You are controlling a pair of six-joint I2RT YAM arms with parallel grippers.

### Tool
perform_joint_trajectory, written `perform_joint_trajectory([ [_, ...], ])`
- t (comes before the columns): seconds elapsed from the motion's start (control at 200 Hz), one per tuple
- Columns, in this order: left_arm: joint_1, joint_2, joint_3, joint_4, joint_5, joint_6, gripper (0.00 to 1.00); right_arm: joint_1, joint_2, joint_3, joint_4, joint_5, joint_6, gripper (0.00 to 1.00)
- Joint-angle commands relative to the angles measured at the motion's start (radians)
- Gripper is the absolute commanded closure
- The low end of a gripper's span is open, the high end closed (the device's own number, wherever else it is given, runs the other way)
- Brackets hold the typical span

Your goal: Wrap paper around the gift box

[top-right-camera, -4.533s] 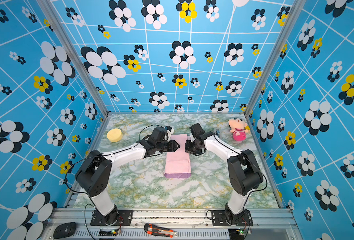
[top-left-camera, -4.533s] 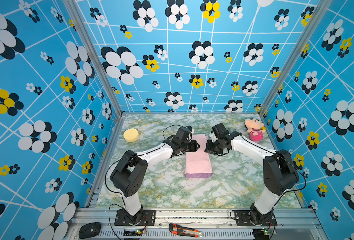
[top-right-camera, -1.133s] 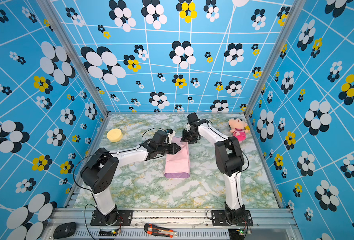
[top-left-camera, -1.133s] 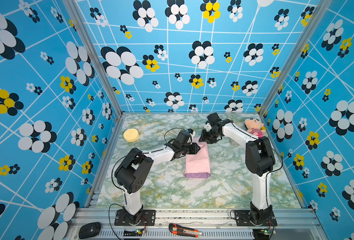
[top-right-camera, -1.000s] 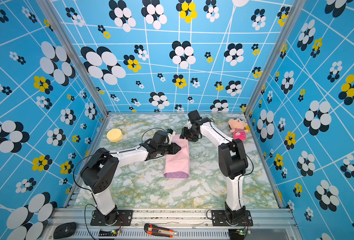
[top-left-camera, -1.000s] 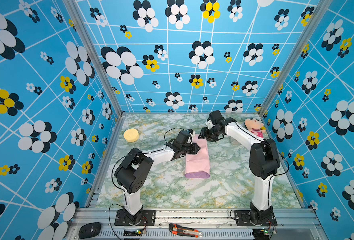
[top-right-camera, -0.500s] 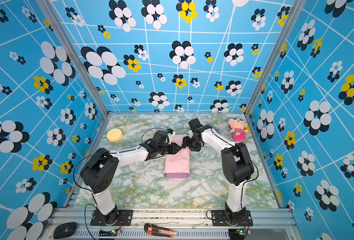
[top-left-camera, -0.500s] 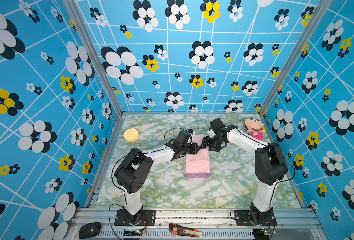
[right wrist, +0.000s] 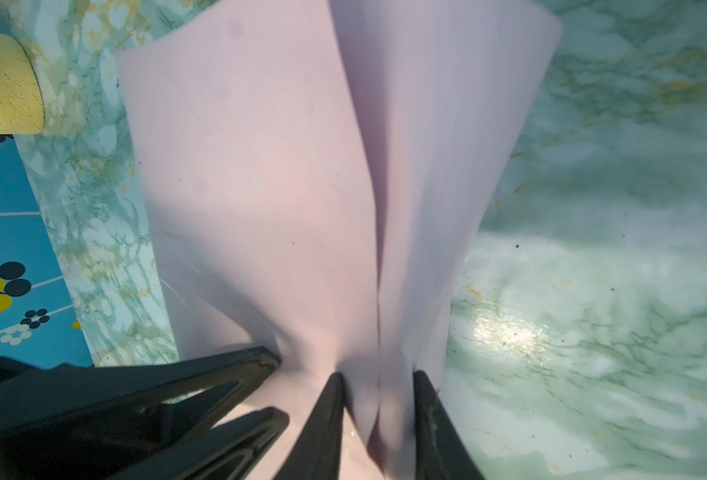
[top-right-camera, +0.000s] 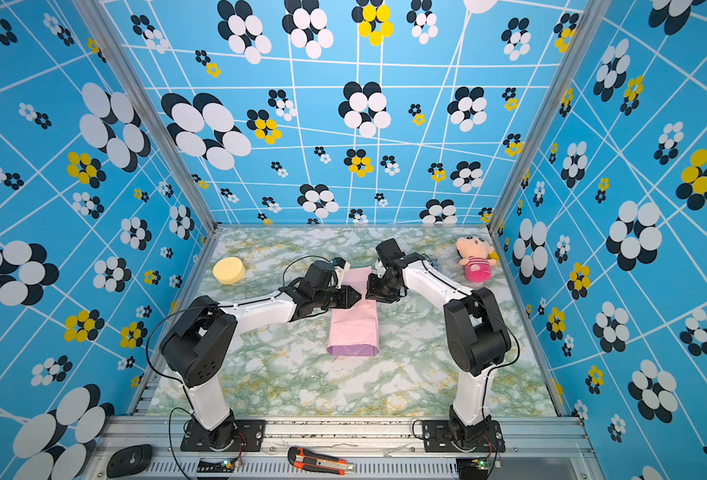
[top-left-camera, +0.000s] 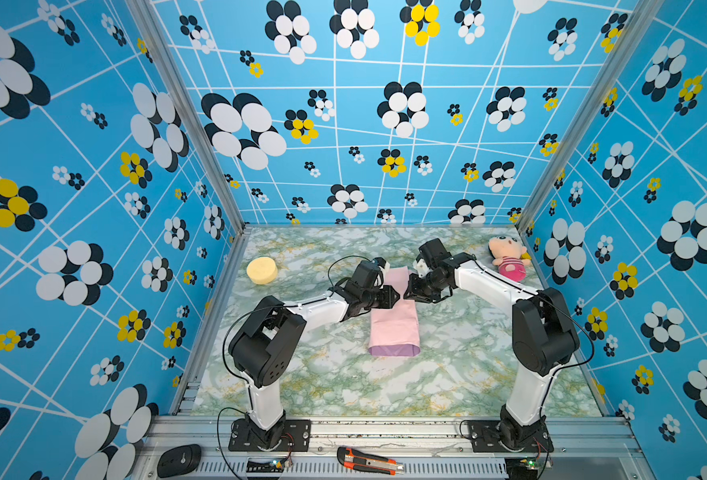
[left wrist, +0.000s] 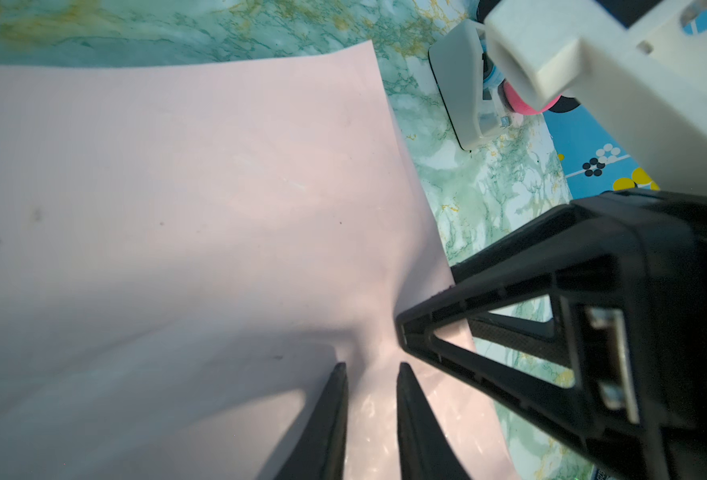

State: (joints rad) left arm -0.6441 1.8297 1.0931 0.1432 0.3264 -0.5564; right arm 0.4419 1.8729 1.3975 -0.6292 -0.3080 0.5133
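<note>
the left gripper (left wrist: 370, 368) stood against the paper (top-left-camera: 393, 328) with its narrow jaws a little apart. the right gripper (right wrist: 379, 378), almost nose to nose with it, stood narrow around an upright fold of the same sheet, a finger (right wrist: 331, 415) against each side. the two met over the far half of the paper, which lay as a long pink sleeve down the middle of the marbled table (top-left-camera: 447, 374), lilac showing at its near end. the paired hold looked meant to keep the overlapping edges gathered at the seam so the wrap would not spring open. the gift box could not be seen and was presumably inside the sleeve. what looked like a tape dispenser (left wrist: 464, 91) waited near the paper's far corner. a yellow sponge (top-left-camera: 262, 270) and a plush doll (top-left-camera: 508, 259) sat well apart.
</note>
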Motion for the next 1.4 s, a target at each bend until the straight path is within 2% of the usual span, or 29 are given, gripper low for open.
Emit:
perform_joint_trajectory([
  [0.0, -0.007, -0.022, -0.020, -0.106, -0.028, 0.009, 0.71, 0.008, 0.004, -0.033, 0.002, 0.019, 0.014, 0.72],
  [0.165, -0.002, -0.110, 0.011, -0.120, -0.010, 0.012, 0.67, 0.009, 0.002, -0.052, 0.003, 0.033, 0.022, 0.74],
  [0.305, 0.004, -0.138, 0.003, -0.111, 0.015, 0.012, 0.71, 0.008, -0.006, -0.069, 0.011, 0.037, 0.028, 0.75],
  [0.57, 0.004, -0.039, -0.021, -0.013, 0.048, -0.019, 0.76, 0.009, -0.020, -0.085, 0.026, 0.033, 0.034, 0.76],
  [0.845, 0.006, 0.003, -0.079, -0.025, 0.004, -0.008, 0.78, 0.009, -0.033, -0.087, 0.034, 0.029, 0.034, 0.76],
  [0.935, 0.006, 0.006, -0.106, -0.018, -0.007, -0.011, 0.78, 0.006, -0.045, -0.073, 0.027, 0.033, 0.026, 0.72],
  [1.045, 0.005, 0.013, -0.120, -0.017, -0.010, -0.011, 0.78, -0.007, -0.090, -0.061, 0.024, 0.032, 0.009, 0.58],
  [1.095, 0.004, 0.013, -0.124, -0.017, -0.012, -0.013, 0.78, -0.028, -0.125, -0.064, 0.026, 0.030, 0.002, 0.52],
  [1.195, 0.003, 0.012, -0.128, -0.019, -0.013, -0.012, 0.78, -0.100, -0.209, -0.095, 0.052, 0.002, -0.030, 0.49],
  [1.379, 0.003, 0.010, -0.128, -0.024, -0.010, -0.010, 0.78, -0.315, -0.245, -0.093, 0.011, -0.076, -0.193, 0.52],
  [1.394, 0.003, 0.011, -0.128, -0.025, -0.010, -0.008, 0.78, -0.367, -0.238, -0.092, 0.011, -0.090, -0.215, 0.53],
])
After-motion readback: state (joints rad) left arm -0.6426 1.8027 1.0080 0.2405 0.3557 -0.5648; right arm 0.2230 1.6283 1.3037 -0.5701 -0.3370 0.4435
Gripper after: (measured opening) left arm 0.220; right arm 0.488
